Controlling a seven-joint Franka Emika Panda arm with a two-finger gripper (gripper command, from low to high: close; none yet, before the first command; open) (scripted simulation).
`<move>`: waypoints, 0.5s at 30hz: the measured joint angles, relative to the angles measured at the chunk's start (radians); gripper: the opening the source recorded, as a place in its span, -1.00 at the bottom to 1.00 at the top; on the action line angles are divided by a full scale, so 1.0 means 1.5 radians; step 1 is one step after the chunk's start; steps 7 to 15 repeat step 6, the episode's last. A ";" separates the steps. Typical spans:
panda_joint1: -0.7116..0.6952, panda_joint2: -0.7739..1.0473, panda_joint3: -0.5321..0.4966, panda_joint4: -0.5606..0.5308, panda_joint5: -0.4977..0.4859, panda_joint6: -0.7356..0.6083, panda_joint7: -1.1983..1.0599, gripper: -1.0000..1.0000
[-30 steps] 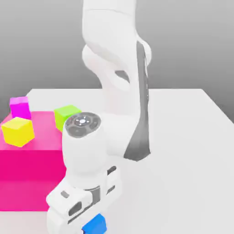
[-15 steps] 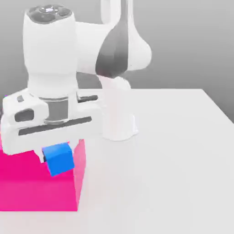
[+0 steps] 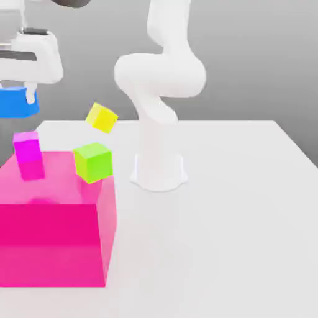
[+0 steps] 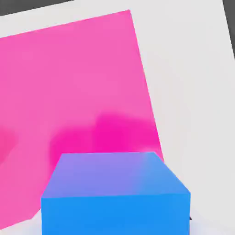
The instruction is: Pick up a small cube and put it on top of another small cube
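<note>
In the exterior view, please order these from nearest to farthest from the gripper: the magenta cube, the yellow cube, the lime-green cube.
Measured from the gripper, which is shut on the blue cube at the upper left:
1. Magenta cube, below the gripper, on the pink block.
2. Yellow cube, tilted, to the gripper's right.
3. Lime-green cube, lower and to the right.

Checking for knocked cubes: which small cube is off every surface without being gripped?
The yellow cube: tilted in mid-air above the table. The blue cube is in the gripper; the lime cube and magenta cube are at the pink block.
</note>
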 joint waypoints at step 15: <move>-0.008 0.030 -0.024 -0.062 -0.008 0.093 -0.002 1.00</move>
